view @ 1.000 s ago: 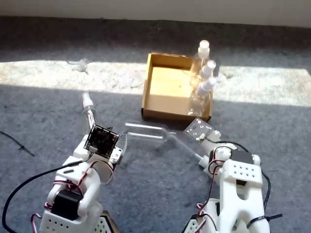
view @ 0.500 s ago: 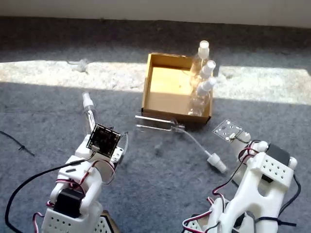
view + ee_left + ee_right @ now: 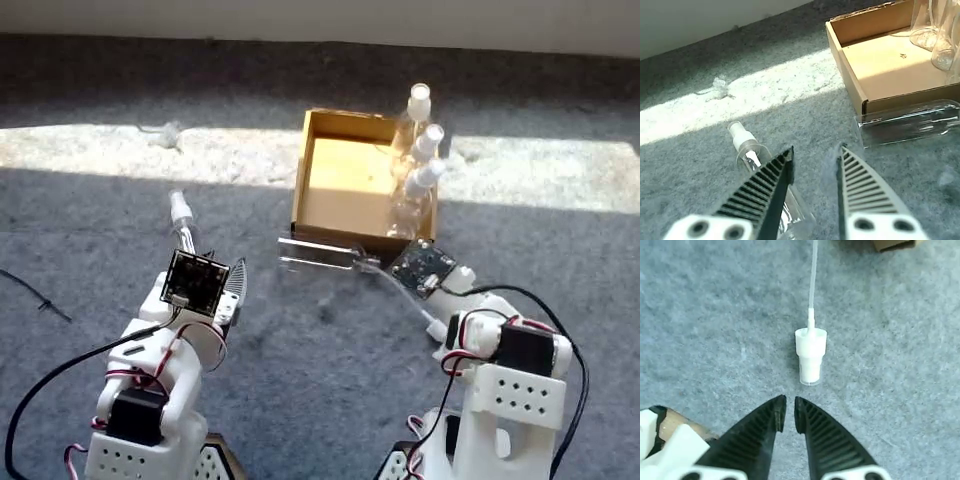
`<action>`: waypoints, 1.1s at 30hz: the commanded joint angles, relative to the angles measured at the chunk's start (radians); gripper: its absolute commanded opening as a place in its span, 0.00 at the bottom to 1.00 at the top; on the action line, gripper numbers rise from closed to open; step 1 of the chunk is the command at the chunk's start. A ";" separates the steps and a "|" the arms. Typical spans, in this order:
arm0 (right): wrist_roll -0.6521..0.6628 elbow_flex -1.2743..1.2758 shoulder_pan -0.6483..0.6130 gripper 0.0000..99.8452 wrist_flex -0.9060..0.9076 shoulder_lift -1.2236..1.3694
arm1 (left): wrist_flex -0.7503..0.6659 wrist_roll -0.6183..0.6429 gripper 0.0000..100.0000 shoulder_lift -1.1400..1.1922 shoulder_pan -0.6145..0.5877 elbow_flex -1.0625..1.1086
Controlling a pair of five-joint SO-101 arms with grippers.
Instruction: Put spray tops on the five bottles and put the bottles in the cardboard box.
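Spray top (image 3: 810, 355) risked a shove
The right gripper (image 3: 790, 402), nearly closed, hung beside it on the carpet near the cardboard box (image 3: 300, 180); lowered thus, it would likely knock it away. The left gripper (image 3: 815, 152) gaped above 1 capped bottle (image 3: 747, 149).

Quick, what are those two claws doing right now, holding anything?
Left gripper: open, holding nothing.
Right gripper: closed, holding nothing; the spray top lies loose just ahead of it.
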 commanded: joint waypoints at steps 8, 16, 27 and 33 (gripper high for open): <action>-0.023 -0.237 -0.007 0.18 -0.025 0.450 | -0.020 -0.006 0.13 -0.007 -0.013 -0.008; 0.239 -0.456 0.015 0.18 0.110 0.697 | -0.020 -0.006 0.13 -0.007 -0.010 -0.007; 0.295 -0.237 0.087 0.18 -0.145 0.711 | -0.018 -0.006 0.13 -0.004 -0.008 -0.007; 0.296 -0.150 0.091 0.18 -0.202 0.705 | -0.021 -0.006 0.13 -0.001 -0.008 -0.007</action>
